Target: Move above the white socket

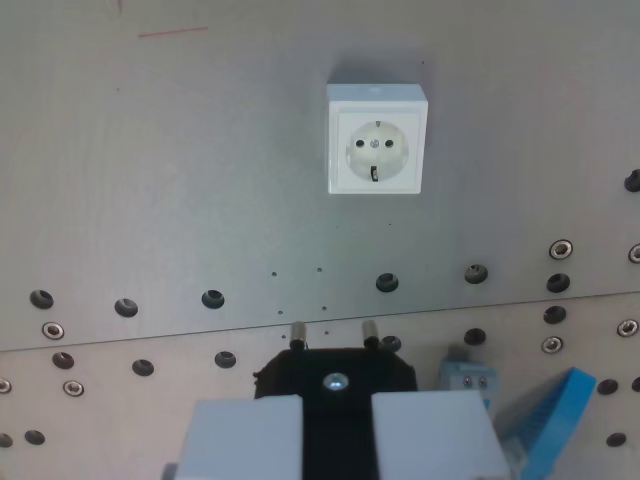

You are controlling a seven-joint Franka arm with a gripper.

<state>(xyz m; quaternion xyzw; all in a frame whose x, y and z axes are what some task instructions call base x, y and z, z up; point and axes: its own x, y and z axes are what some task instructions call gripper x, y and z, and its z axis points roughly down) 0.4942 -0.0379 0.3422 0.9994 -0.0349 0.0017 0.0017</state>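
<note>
Your wrist view looks down on a grey metal plate [180, 180]. The white socket [377, 140] sits on it in the far half of the frame, a little to the wrist view's right of centre. It is a square box with a round recess, two pin holes side by side and a small screw between them. It stands alone, with bare plate all around it.

At the near edge you see the gripper [336, 435]. Its two pale fingers [245, 440] are clamped on a black plug [335, 375], one on each side, with the plug body filling the gap between them. A silver screw head shows on the plug's top face. Two metal pins [297, 332] stick out from the plug toward the far side, pointing roughly at the socket. The plug is well apart from the socket and sits slightly to the wrist view's left of it.

A seam runs across the plate from left to right, just beyond the pins. Rows of bolt holes [212, 298] line both sides of it, some dark and open, some fitted with screws.

To the wrist view's right of the gripper, near the bottom edge, you have a small light blue block [468, 378] with two screws, and beside it a tilted blue part [560, 420]. A faint red line [172, 33] marks the plate at far left.
</note>
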